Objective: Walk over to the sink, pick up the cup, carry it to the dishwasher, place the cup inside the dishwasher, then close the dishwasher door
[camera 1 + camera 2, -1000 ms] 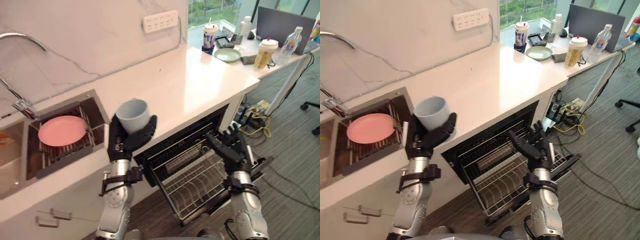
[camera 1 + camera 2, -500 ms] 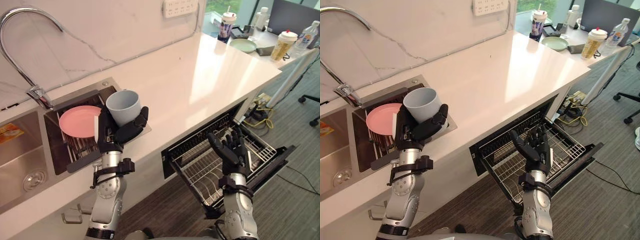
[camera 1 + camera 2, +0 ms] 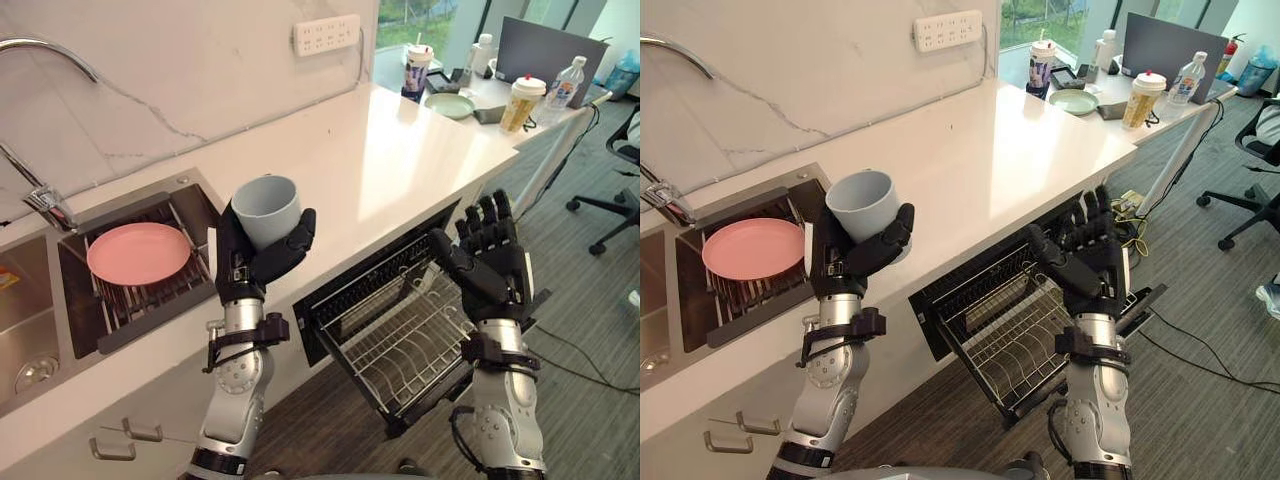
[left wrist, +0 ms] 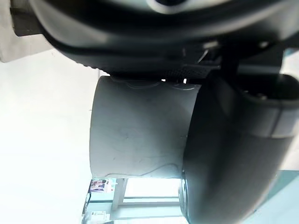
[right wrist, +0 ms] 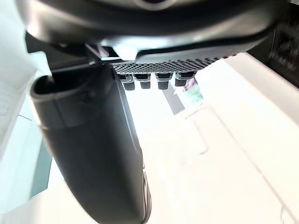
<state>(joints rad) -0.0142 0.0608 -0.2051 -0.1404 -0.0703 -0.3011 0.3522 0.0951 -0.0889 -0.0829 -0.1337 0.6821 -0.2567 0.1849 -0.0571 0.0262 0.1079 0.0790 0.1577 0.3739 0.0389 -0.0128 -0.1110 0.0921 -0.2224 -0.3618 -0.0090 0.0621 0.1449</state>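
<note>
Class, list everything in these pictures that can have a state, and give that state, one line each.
left hand: shut on the cup
cup: upright, held up
right hand: open, empty
dishwasher: door open
rack: pulled out, empty
pink plate: lying flat

We could read no word, number or sign anywhere, for whatever print stood on the lidded drink cup (image 3: 416, 70), on the yellow lidded cup (image 3: 517, 104) and on the water bottle (image 3: 566, 88) was too small to make out.
</note>
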